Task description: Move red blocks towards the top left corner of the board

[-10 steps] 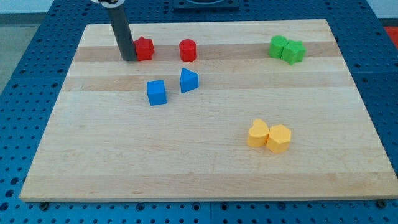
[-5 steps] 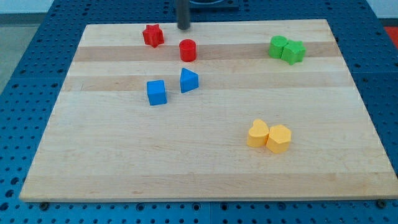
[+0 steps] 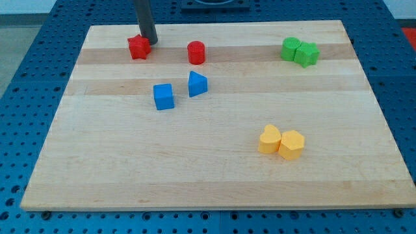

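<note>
A red star-shaped block [image 3: 138, 47] lies near the view's top left on the wooden board [image 3: 214, 169]. My tip [image 3: 151, 41] stands right against its right side, touching or nearly touching it. A red cylinder [image 3: 196, 52] stands further to the right, apart from the rod.
A blue cube [image 3: 164, 96] and a blue triangular block [image 3: 197, 84] lie below the red blocks. Two green blocks [image 3: 299, 51] sit together at the top right. Two yellow blocks [image 3: 281, 142] sit together at the lower right.
The rod went from the star's left side, round over the top edge, to its right side. The red star moved up, then left and slightly down. The red cylinder has not moved.
</note>
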Tool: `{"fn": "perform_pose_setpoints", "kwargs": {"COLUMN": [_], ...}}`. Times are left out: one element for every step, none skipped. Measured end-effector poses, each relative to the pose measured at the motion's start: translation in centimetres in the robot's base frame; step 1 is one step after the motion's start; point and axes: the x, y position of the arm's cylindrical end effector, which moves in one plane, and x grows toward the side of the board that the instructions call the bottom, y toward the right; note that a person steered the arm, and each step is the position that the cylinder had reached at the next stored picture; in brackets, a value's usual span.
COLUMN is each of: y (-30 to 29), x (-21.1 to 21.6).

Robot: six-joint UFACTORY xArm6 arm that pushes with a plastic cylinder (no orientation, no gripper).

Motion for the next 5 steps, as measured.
{"fn": "perform_pose_setpoints", "kwargs": {"y": [5.0,0.0,-2.4,-3.4,-4.6], "x": [0.5,0.7,2.2,3.0,4.6]}}
